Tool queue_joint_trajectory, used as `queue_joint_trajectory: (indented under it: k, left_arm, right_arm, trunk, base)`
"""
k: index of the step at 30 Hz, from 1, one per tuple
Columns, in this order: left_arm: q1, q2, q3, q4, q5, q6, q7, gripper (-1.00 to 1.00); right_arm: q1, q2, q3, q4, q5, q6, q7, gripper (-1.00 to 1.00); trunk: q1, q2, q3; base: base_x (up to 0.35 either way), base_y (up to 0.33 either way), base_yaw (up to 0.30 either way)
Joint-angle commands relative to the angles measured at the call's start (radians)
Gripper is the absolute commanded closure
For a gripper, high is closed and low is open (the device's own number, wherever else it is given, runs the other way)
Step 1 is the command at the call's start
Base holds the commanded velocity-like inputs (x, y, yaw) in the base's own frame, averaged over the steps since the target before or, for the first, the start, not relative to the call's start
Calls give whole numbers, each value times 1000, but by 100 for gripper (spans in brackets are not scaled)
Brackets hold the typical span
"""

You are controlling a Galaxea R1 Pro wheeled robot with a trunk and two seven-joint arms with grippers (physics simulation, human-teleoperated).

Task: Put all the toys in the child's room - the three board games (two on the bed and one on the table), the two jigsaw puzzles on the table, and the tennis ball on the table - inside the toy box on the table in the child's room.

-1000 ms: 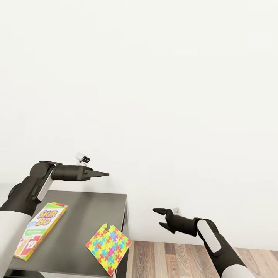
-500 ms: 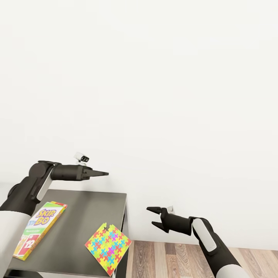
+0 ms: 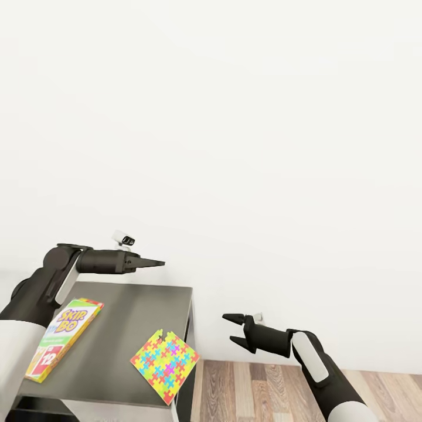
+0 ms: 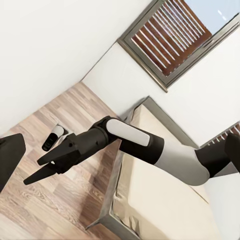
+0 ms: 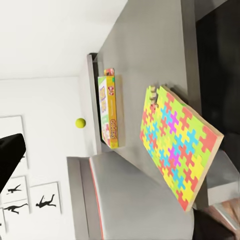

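Note:
A white and green board game (image 3: 61,337) with a red banner lies flat on the dark grey top of the table (image 3: 129,310). A multicoloured jigsaw puzzle (image 3: 165,364) lies near the top's front right corner, overhanging the edge. My left gripper (image 3: 158,264) hovers open and empty above the back of the top. In the left wrist view its fingers (image 4: 10,155) stand far apart. My right gripper (image 3: 227,327) is open and empty in the air right of the table, level with the puzzle (image 5: 180,150). The right wrist view shows the board game (image 5: 110,110) and, beyond it, the tennis ball (image 5: 80,122).
A white wall rises right behind the table. Wood-plank floor (image 3: 264,387) lies to the right below my right arm. In the left wrist view the bed (image 4: 165,205) stands behind my right gripper (image 4: 32,172), under a dark-framed window (image 4: 175,35). Framed pictures (image 5: 30,200) hang on the far wall.
My right gripper has moved a little to the left, toward the table. The whole view has shifted slightly, so the table's things sit a bit higher in the picture. The left arm holds still.

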Motion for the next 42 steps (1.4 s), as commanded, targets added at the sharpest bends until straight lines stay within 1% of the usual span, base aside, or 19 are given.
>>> queue_joint_trajectory:
  k: [1,7,11,25,29,33,35,38,40,42]
  left_arm:
    - [-1,1,-2,0,1,11,-4,-100]
    - [-1,1,-3,0,1,11,-4,-100]
    - [-1,1,-3,0,0,11,-4,-100]
    - [-1,0,-4,0,0,11,-4,-100]
    - [-1,0,-7,-16,0,11,-4,-100]
    - [2,0,-12,-59,3,11,-4,-100]
    - [23,0,-13,-121,5,11,-4,-100]
    - [52,0,-14,-227,27,11,-4,-100]
    - [61,0,-17,-253,41,11,-4,-100]
    - [66,-2,-30,-268,54,11,-4,-100]
  right_arm:
    - [-1,0,0,0,6,2,7,-100]
    - [-1,-3,0,2,7,1,7,-100]
    - [-2,-8,0,3,9,1,9,-100]
    - [-2,1,1,4,15,-5,8,-100]
    - [-2,3,6,4,22,-13,3,-100]
    - [-2,4,9,5,26,-29,-3,-100]
    - [-3,3,10,11,39,-47,-5,-100]
    - [-3,5,11,16,77,-66,-6,-100]
    - [-3,8,11,17,93,-69,-6,-100]
    - [-4,23,11,17,103,-71,-5,-100]
  trunk:
    - [4,-8,-5]
    - [27,-50,-23]
    - [42,-78,-36]
    - [96,-176,-80]
    - [111,-204,-92]
    - [127,-232,-105]
    - [134,-246,-111]
    - [146,-267,-120]
    - [153,-281,-127]
    - [161,-295,-133]
  base:
    - [-45,0,0]
    - [-186,0,0]
    - [-64,0,0]
    - [-4,0,0]
    - [0,0,0]
    - [0,0,0]
    - [0,0,0]
    - [0,0,0]
    - [0,0,0]
    - [0,0,0]
